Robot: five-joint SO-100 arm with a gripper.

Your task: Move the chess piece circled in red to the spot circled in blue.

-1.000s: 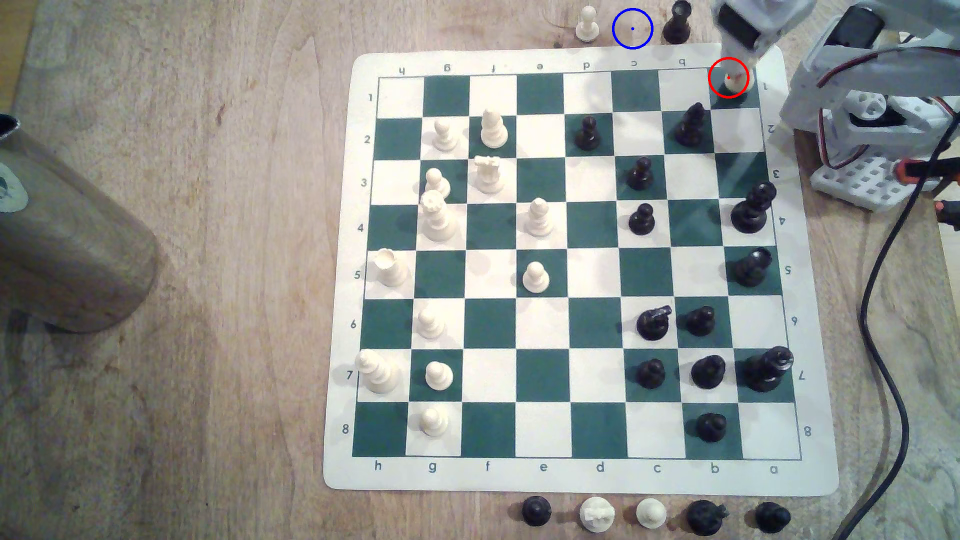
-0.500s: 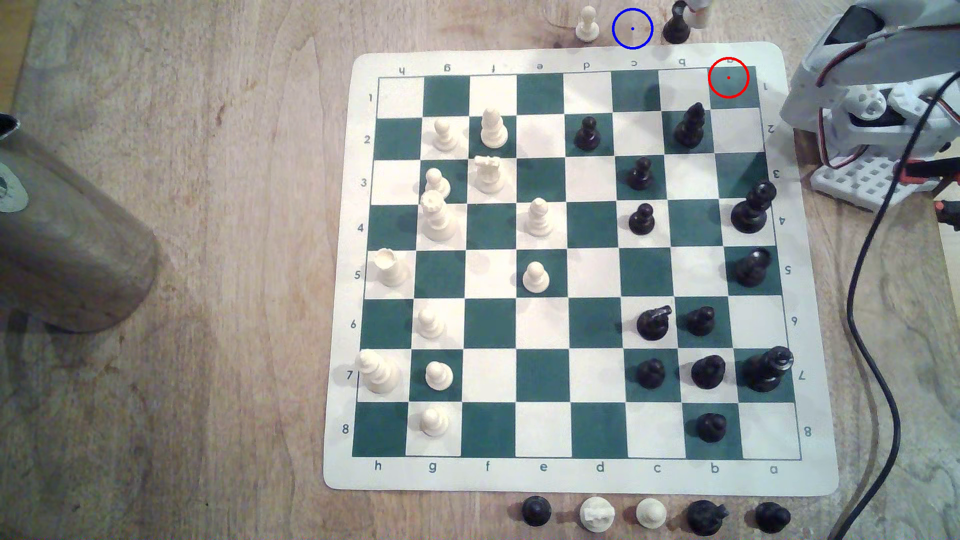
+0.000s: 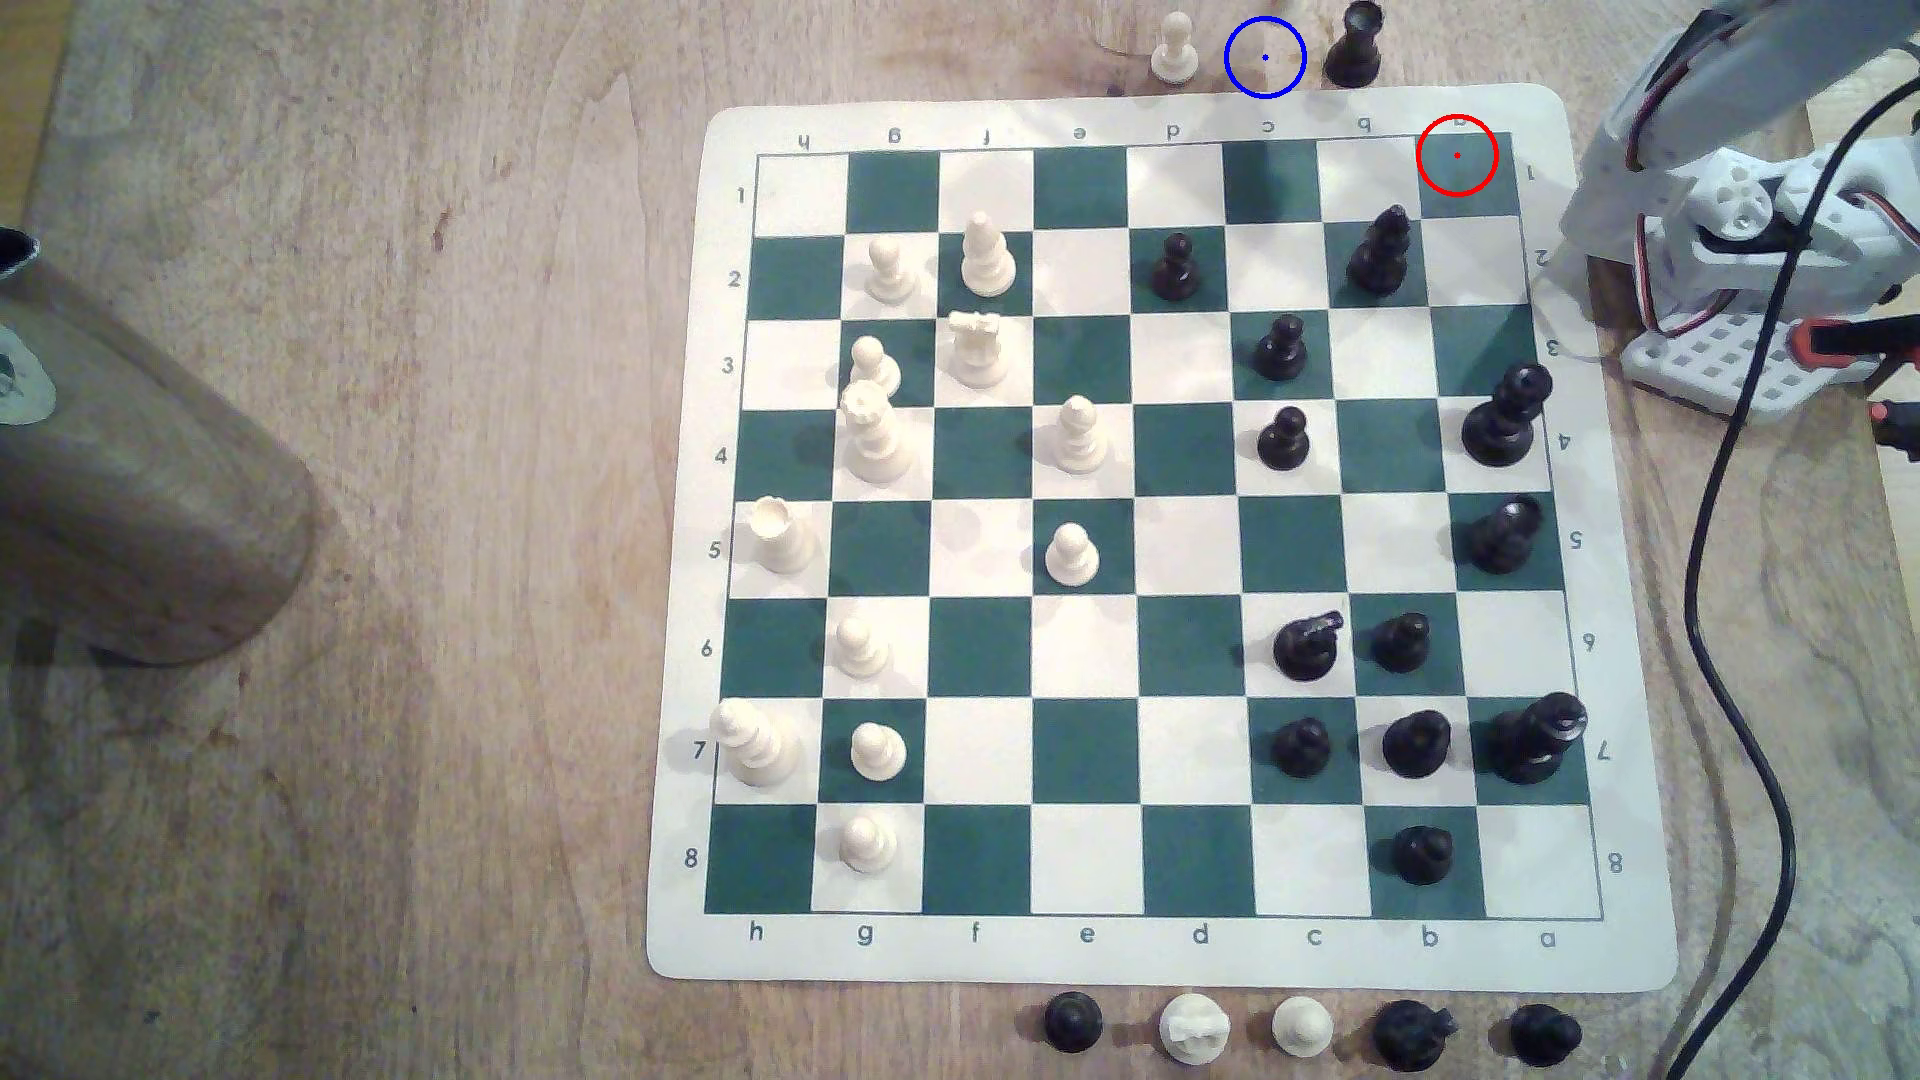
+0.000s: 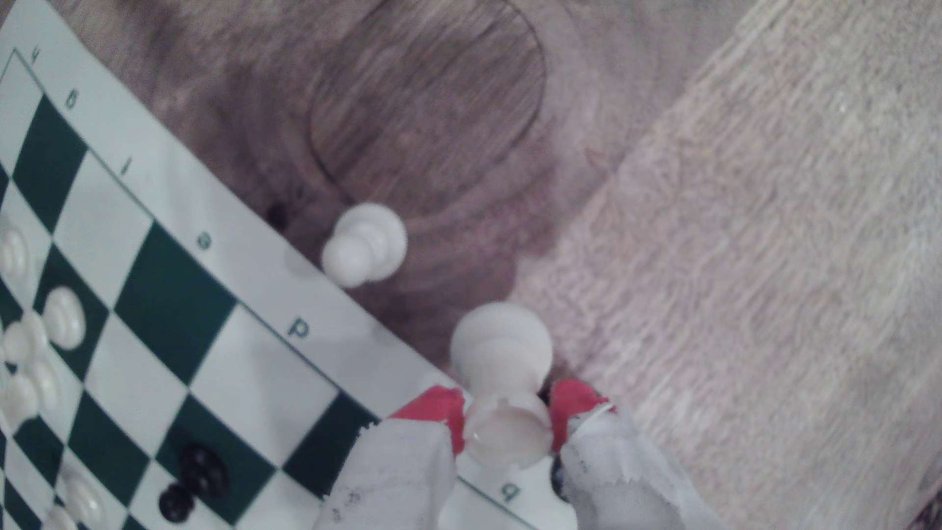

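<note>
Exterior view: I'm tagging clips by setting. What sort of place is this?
Probably a home or hobby tabletop: a roll-up chess mat on a wooden table, beside a small white arm with loose cables. Its gripper holds a rook.

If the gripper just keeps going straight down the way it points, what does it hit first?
Probably bare wooden table: the gripper holds the cream rook base-first over wood just off the board edge. The cream pawn looks off to one side; depth is unclear.

Surface: light-brown wooden tabletop [image 3: 416, 519], visible grain and knots.
Object: brownish cylinder [image 3: 135, 498], exterior view's left edge.
Light: soft, diffuse; faint shadows.
Walls, floor: out of frame.
</note>
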